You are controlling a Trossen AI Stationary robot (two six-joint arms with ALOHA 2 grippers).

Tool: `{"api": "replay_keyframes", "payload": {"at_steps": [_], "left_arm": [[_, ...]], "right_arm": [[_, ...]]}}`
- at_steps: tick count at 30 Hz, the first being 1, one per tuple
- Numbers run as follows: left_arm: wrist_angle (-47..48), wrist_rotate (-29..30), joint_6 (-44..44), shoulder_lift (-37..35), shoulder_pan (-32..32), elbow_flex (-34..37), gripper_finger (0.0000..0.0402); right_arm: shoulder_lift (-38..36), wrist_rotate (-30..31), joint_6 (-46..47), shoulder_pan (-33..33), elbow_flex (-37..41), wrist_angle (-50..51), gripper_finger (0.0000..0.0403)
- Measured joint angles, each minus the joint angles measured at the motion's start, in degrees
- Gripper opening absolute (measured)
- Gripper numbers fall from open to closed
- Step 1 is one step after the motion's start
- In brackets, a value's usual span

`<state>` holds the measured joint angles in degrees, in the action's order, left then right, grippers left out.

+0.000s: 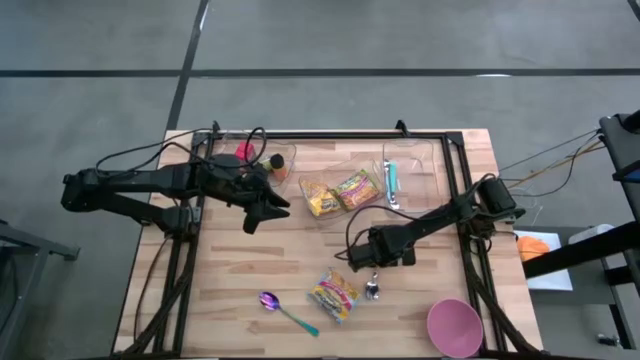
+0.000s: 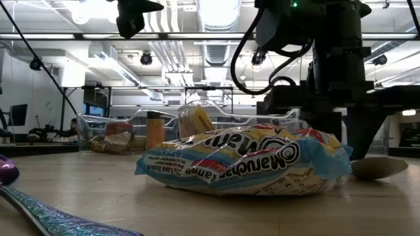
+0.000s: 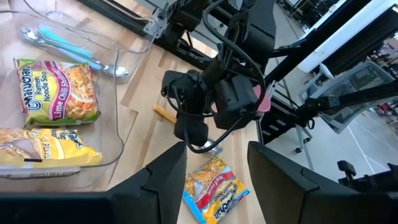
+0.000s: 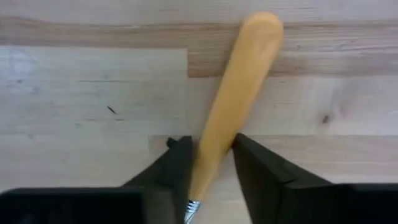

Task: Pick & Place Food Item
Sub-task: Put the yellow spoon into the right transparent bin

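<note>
A spoon with a yellow handle [image 4: 239,87] and a metal bowl [image 1: 372,290] lies flat on the wooden table [image 1: 240,270]. My right gripper [image 4: 211,155] points straight down over it, shut on the handle. A Maruchan ramen packet [image 1: 335,295] lies flat just beside the spoon, toward the table's near edge; it fills the front of the low view [image 2: 243,160]. My left gripper [image 1: 262,212] hangs open above the table's left middle, holding nothing; its wrist view looks past its fingers [image 3: 168,180] at the right gripper. My right gripper pinches the spoon's yellow handle [image 4: 214,149] between its two fingers, near the end where the handle meets the metal neck. The fingers [image 4: 177,165] come from above, pointing down, and lie across the handle. The spoon lies flat on the table.
Three clear containers stand along the far edge: one with ramen packets [image 1: 335,190], one with a blue spoon [image 1: 392,180], one with small pink and orange items [image 1: 262,155]. A purple spoon [image 1: 285,310] and a pink bowl [image 1: 455,327] lie near the front edge.
</note>
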<state>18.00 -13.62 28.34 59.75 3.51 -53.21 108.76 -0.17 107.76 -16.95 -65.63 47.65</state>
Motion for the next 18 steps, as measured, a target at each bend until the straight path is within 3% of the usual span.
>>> {"api": "replay_keyframes", "payload": {"at_steps": [5,18], "left_arm": [[0.0,0.0,0.0,0.0,0.2,0.0,0.0178],[0.1,0.0,0.6,0.0,0.2,0.0,0.0178]], "right_arm": [[-0.2,0.1,-2.0,0.0,0.1,0.2,0.0042],[-1.2,1.2,-9.0,-0.6,-1.2,1.7,0.0042]]}}
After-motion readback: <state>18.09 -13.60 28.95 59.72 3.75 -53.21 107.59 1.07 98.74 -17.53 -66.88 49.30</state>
